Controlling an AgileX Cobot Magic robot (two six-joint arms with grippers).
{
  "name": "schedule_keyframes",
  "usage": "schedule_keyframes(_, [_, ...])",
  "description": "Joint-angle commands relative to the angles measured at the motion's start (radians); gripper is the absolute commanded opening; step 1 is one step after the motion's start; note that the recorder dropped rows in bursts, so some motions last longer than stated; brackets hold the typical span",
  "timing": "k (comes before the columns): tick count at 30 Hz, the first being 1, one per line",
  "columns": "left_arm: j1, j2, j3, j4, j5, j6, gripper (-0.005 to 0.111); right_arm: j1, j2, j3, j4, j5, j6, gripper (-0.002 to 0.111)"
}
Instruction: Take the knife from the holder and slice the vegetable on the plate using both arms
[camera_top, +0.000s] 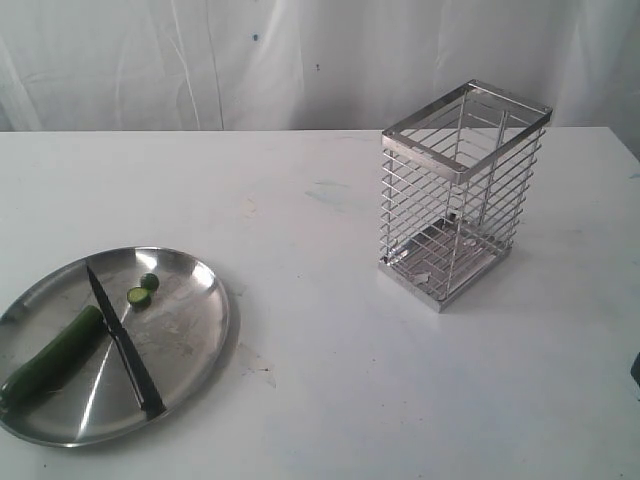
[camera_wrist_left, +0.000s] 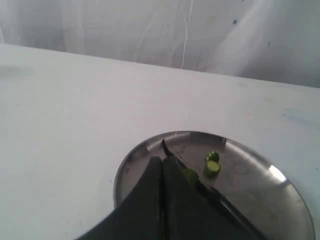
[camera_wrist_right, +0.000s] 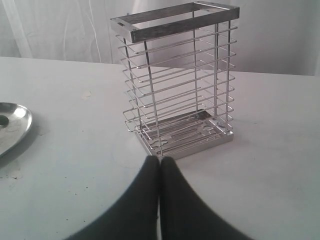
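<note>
The steel plate (camera_top: 190, 330) lies at the front left of the white table. On it rest the dark green vegetable (camera_top: 55, 357), two cut green slices (camera_top: 142, 291) and the knife (camera_top: 122, 341), laid diagonally with its tip pointing away and its black handle near the plate's front rim. The wire holder (camera_top: 462, 190) stands at the right with nothing in it. Neither arm shows in the exterior view. My left gripper (camera_wrist_left: 162, 161) is shut, held short of the plate (camera_wrist_left: 250, 192) with nothing between its fingers; the knife tip (camera_wrist_left: 164, 146) and slices (camera_wrist_left: 212, 164) lie beyond it. My right gripper (camera_wrist_right: 159, 161) is shut in front of the holder (camera_wrist_right: 175, 80).
A white curtain hangs behind the table. The table's back edge runs well behind the holder. A dark edge (camera_top: 635, 372) shows at the exterior view's right border. The plate's rim (camera_wrist_right: 15, 125) shows at the side of the right wrist view.
</note>
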Motion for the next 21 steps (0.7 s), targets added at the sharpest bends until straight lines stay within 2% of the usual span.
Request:
schedule_keyframes(1, [-0.004,-0.005,0.052,-0.009,-0.018,-0.006,0.000,-0.005,-0.004,0.007,-0.011,-0.009,0.004,0.000])
schedule_keyframes(7, [-0.004,-0.005,0.052,-0.009,0.062,-0.006,0.000,-0.005,-0.004,0.007,-0.011,-0.009,0.004,0.000])
schedule_keyframes(21, [-0.004,-0.005,0.052,-0.009,0.064,-0.006,0.000,-0.005,-0.004,0.007,-0.009,-0.009,0.004,0.000])
